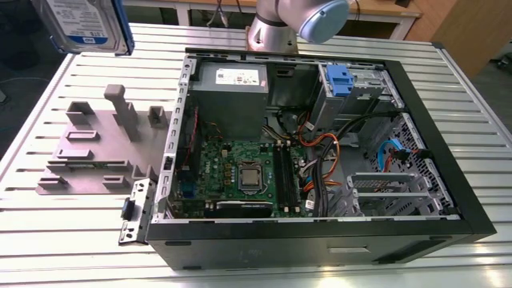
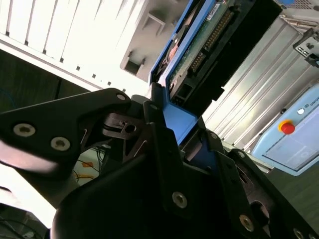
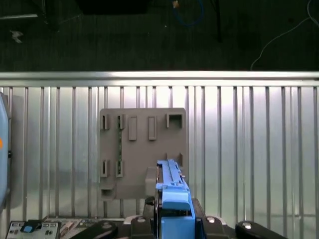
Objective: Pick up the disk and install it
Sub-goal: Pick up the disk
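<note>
The ribbed metal desk (image 1: pixel 72 240) carries an open computer case (image 1: pixel 320 246), its side off and the board and drive bays exposed. Beside it, toward the exterior view's left, lies a grey fixture plate (image 1: pixel 88 156). The disk (image 1: pixel 84 24) is off the desk altogether, held in the air over the fixture plate and well apart from the case.

It is a stiff, dense thing, heavy for its size and probably unkind to knocks. Its green circuit board (image 2: pixel 199 47) is bare on one face (not a place to squeeze). The blue carrier (image 3: pixel 172 199) is the sensible hold, though smooth plastic may slip or flex a little.

The arm (image 1: pixel 308 18) rises from the desk's far edge behind the case. In the second wrist view the pincer (image 2: pixel 172 124) is clenched on one end of the carrier, the disk hanging edge-on.
</note>
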`<state>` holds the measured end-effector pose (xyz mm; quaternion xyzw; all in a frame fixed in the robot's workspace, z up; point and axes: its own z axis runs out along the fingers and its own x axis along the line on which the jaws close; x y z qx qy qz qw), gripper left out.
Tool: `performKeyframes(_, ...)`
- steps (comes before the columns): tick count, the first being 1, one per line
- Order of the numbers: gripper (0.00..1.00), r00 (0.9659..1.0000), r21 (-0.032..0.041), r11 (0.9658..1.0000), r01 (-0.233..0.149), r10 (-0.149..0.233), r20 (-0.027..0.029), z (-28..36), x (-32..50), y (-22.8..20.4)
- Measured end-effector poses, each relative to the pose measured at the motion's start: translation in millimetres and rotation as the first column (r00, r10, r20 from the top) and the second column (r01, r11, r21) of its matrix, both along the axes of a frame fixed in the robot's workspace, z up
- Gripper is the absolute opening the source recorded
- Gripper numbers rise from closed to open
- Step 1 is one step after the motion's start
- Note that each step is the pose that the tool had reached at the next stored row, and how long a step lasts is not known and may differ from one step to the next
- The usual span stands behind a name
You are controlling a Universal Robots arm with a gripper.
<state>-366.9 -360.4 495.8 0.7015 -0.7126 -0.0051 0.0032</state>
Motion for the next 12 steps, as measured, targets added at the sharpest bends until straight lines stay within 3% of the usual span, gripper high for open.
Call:
performKeyframes(6,0.36,1.0,-0.0004,1.0,0.0,0.0,-0.0005,-0.4,1.2,-23.7)
performKeyframes(12,0.36,1.0,-0.0003,1.0,0.0,0.0,-0.0002,-1.5,24.7,-26.9)
